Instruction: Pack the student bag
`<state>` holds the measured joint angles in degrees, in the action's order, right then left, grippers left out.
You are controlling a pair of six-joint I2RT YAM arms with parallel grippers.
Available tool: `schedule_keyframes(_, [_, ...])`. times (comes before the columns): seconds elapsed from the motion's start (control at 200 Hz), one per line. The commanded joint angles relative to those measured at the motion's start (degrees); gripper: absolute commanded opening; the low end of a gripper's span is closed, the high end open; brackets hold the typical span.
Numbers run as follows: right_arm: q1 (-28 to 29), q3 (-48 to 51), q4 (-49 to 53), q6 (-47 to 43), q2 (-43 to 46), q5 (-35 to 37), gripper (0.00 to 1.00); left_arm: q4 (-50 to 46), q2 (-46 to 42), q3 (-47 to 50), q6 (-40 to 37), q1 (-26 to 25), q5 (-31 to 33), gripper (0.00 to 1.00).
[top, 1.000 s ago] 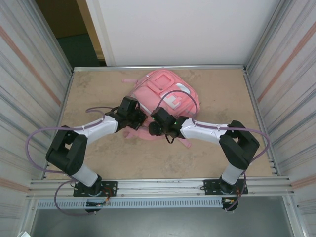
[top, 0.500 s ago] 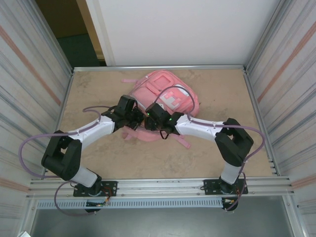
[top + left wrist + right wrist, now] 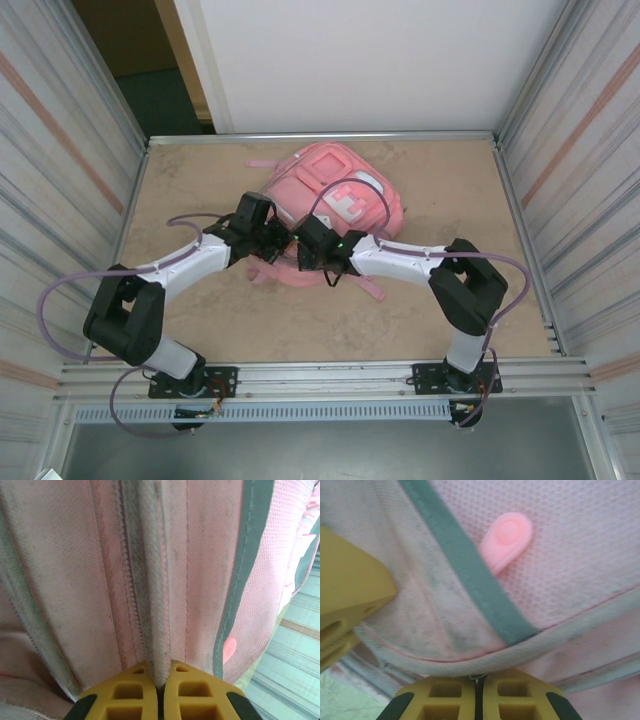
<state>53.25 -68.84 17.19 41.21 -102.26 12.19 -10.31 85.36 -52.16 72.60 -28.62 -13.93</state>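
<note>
The student bag (image 3: 335, 190) is a pink backpack lying flat at the middle back of the table. Both grippers meet at its near left edge. My left gripper (image 3: 278, 240) is shut on a grey-pink fabric ridge of the bag (image 3: 155, 605) beside a zip line; the yellow fingertips (image 3: 137, 687) pinch it. My right gripper (image 3: 306, 248) is shut at the bag's rolled seam (image 3: 485, 655), with a small metal zip-pull loop (image 3: 479, 678) between its tips. A pink rubber pull tab (image 3: 507, 537) lies on the mesh just above, beside teal trim (image 3: 465, 575).
The left gripper's yellow finger (image 3: 345, 595) sits close at the left of the right wrist view. Pink straps (image 3: 365, 285) trail from the bag toward the arms. Striped walls (image 3: 60, 200) enclose the table on both sides.
My right gripper has barely moved and has closed from partly open to shut. The left gripper has stayed shut on the bag.
</note>
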Motion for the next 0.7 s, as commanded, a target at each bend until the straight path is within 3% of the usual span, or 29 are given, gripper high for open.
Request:
schedule_keyframes(0.0, [-3.57, 1.89, 5.21, -6.34, 3.11, 2.34, 0.02, -4.17, -4.09, 0.39, -4.99, 1.17, -1.42, 0.0])
schedule_keyframes(0.241, [-10.56, 7.16, 2.47, -6.99, 7.13, 0.38, 0.04, -3.55, -6.76, 4.94, -5.9, 2.83, -3.95, 0.0])
schedule_keyframes(0.341, [-11.92, 8.71, 0.29, -7.87, 8.96, -2.61, 0.13, -1.54, -7.73, 5.82, -7.54, 2.78, -5.29, 0.01])
schedule_keyframes(0.456, [-11.93, 11.15, -2.79, -10.91, 13.24, -5.03, 0.32, -1.64, -10.4, 5.13, -12.48, 2.87, -3.7, 0.31])
schedule_keyframes(0.536, [-12.58, 13.73, -4.45, -12.94, 17.86, -5.15, 0.44, -3.82, -13.33, 3.37, -18.45, 3.04, -0.22, 0.41])
schedule_keyframes(0.571, [-13.29, 14.96, -5.05, -13.93, 20.15, -5.29, 0.48, -5.16, -14.74, 2.6, -21.84, 3.15, 2.09, 0.6])
schedule_keyframes(0.601, [-13.96, 15.8, -5.5, -14.62, 22.08, -5.33, 0.51, -5.89, -16.14, 1.93, -25.39, 3.28, 3.61, 0.67])
schedule_keyframes(0.621, [-14.48, 16.76, -5.79, -15.18, 23.81, -4.92, 0.65, -6.18, -17.01, 1.57, -28.14, 3.33, 4.54, 0.71])
schedule_keyframes(0.646, [-15.0, 17.76, -6.18, -15.64, 26.46, -4.26, 0.97, -6.66, -18.23, 1.31, -31.87, 3.39, 5.69, 0.81])
schedule_keyframes(0.661, [-15.45, 18.3, -6.32, -16.05, 27.66, -3.82, 1.0, -6.96, -18.96, 1.13, -34.06, 3.48, 6.61, 0.96])
schedule_keyframes(0.692, [-16.11, 19.49, -6.75, -16.6, 30.19, -2.64, 0.99, -7.53, -20.45, 0.99, -37.9, 3.51, 8.84, 0.99])
